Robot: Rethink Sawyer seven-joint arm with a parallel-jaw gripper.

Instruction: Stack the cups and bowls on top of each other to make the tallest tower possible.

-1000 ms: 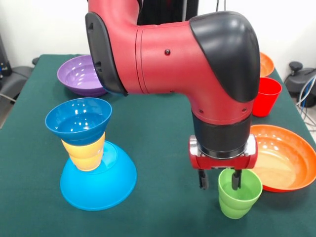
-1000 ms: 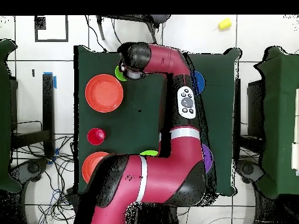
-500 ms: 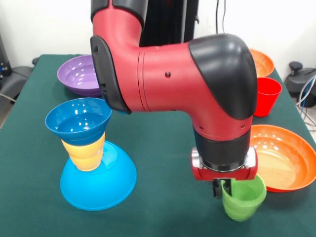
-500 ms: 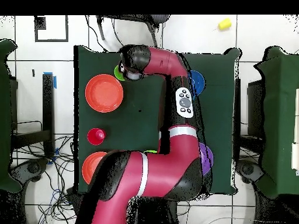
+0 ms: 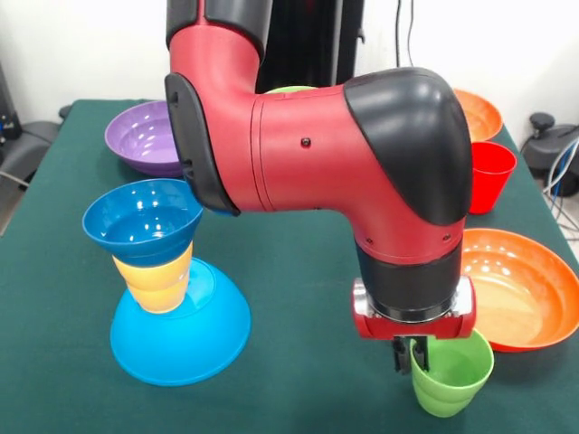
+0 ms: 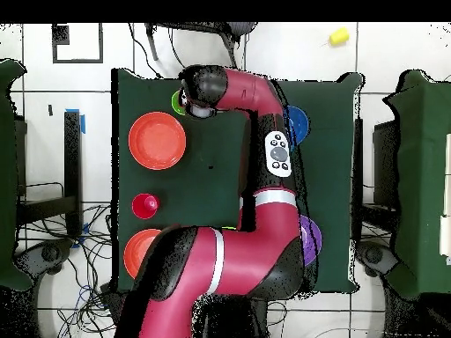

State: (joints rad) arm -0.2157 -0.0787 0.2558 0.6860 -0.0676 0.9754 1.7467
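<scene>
My gripper (image 5: 412,354) is shut on the near-left rim of the green cup (image 5: 454,378), low at the table's near right. The cup leans a little, and I cannot tell whether its base touches the cloth. To the left stands the tower: an upturned light-blue bowl (image 5: 194,339), a yellow cup (image 5: 154,276) on it and a small dark-blue bowl (image 5: 145,221) on top. In the overhead view the wrist covers the gripper (image 6: 195,99), and only a sliver of the green cup (image 6: 177,102) shows.
A wide orange bowl (image 5: 525,289) lies just right of the gripper, with a red cup (image 5: 489,176) and a second orange bowl (image 5: 478,113) behind it. The purple bowl (image 5: 140,136) sits far left. A green bowl's rim (image 5: 289,89) peeks over the arm.
The fingers, which straddled the green cup's wall, have shut on it. The arm and cup have shifted slightly toward the near right, and the cup now tilts.
</scene>
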